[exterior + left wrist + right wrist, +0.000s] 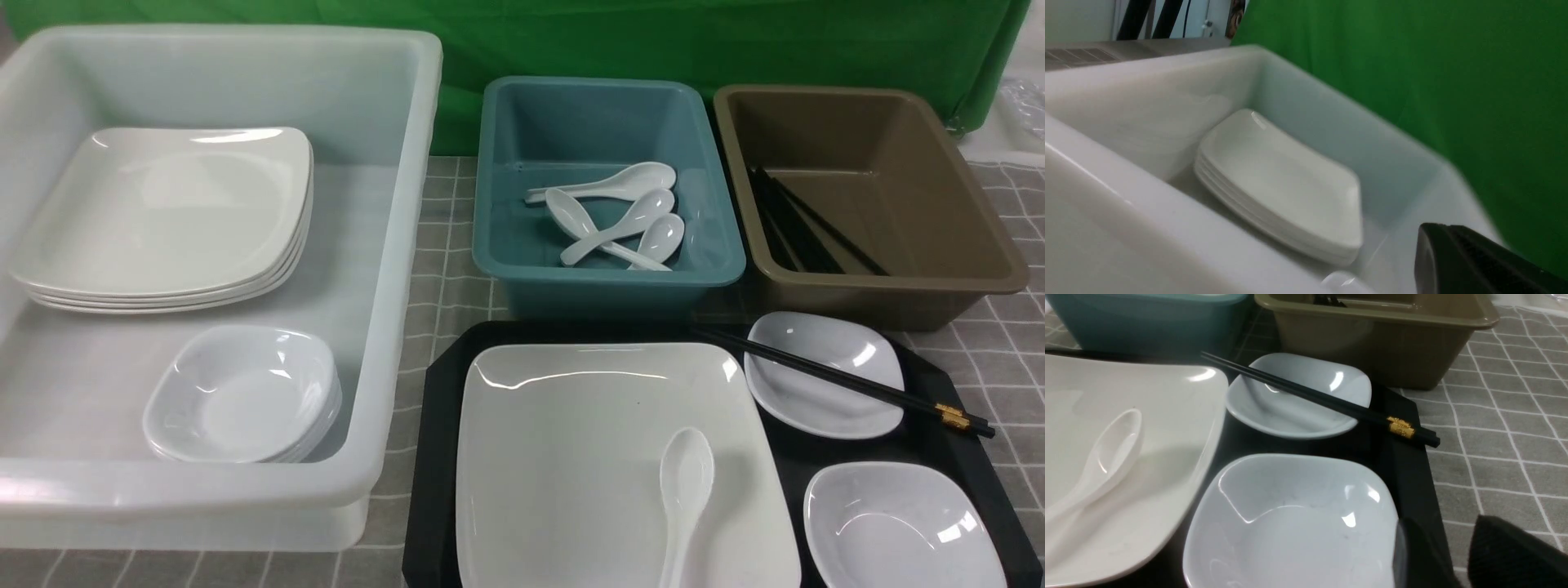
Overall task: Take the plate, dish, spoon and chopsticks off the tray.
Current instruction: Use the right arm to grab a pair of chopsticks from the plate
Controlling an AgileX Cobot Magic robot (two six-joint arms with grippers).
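Our right claw (1443, 524), fingers apart and empty, hangs low beside the near dish (1290, 526) at the tray's (1404, 465) near right corner. Our left claw (1474, 261), clenched, hovers by the white tub (1147, 228). The plate (571, 457), with the spoon (684, 490) on it, fills the tray's left; the chopsticks (841, 378) cross the far dish (816, 408).

Spoon (684, 498) on plate (571, 457); chopsticks (841, 380) (seemingly two) across dish (816, 408).

Plate (571, 457) & spoon (684, 490): glossy white, smooth, bright glare spots. Chopsticks (841, 380): smooth black, slight sheen, shiny gold bands. Tray (437, 457): black plastic, low sheen. Teal tub (588, 122) & brown tub (824, 131): smooth plastic, dull sheen. White bin (408, 245): translucent plastic, semi-gloss. Table cloth (1004, 343): grey checked fabric, matt.
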